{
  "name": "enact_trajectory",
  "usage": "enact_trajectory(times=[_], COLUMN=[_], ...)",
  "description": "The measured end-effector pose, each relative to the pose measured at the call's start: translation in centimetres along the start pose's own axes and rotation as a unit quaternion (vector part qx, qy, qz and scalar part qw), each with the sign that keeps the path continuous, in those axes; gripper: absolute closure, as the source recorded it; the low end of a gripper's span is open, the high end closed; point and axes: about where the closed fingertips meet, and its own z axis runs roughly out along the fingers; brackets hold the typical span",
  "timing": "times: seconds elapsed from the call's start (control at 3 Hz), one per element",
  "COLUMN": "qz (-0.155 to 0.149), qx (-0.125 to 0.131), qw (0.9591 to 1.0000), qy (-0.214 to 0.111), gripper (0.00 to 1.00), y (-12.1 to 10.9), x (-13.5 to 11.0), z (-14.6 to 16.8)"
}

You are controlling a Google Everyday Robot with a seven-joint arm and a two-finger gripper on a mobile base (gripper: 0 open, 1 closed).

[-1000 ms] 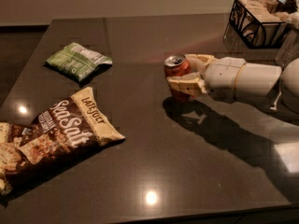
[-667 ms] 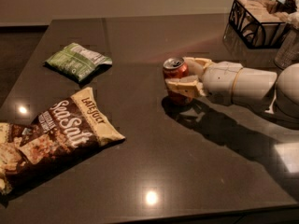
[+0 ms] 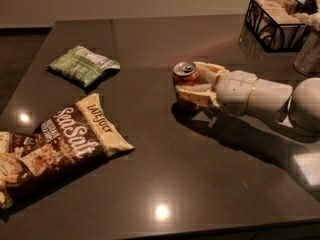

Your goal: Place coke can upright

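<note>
Opening from 3 o'clock around the upright small red aluminium coke can (image 3: 184, 71), the white tool (image 3: 191, 83) could topple it on the dark glossy table (image 3: 150, 184) by retreating before releasing fully.

Looks like an office break room: dark glossy table (image 3: 150, 184) strewn with snacks (green bag (image 3: 82, 65), Sea Salt chip bag (image 3: 65, 144)), wire holder (image 3: 272, 24) of napkins at the far corner. Gripper (image 3: 189, 84) mid-table, opening round the coke can (image 3: 185, 75).

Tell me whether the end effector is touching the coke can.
Touching. The camera view shows the end effector opening around the upright coke can, its near finger lying across the can's side with no gap.
</note>
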Motion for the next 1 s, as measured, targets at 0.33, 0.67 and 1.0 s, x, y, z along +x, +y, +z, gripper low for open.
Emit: enact_trajectory(times=[0.33,0.67,1.0], qz=[-0.001,-0.002,-0.002], qx=[-0.002,-0.003,-0.003], qw=[1.0,1.0,1.0], qy=[0.0,-0.001,-0.001], gripper=[0.05,0.0,0.0], y=[0.14,0.22,0.23], x=[-0.06,-0.12,-0.12], z=[0.19,0.3,0.31])
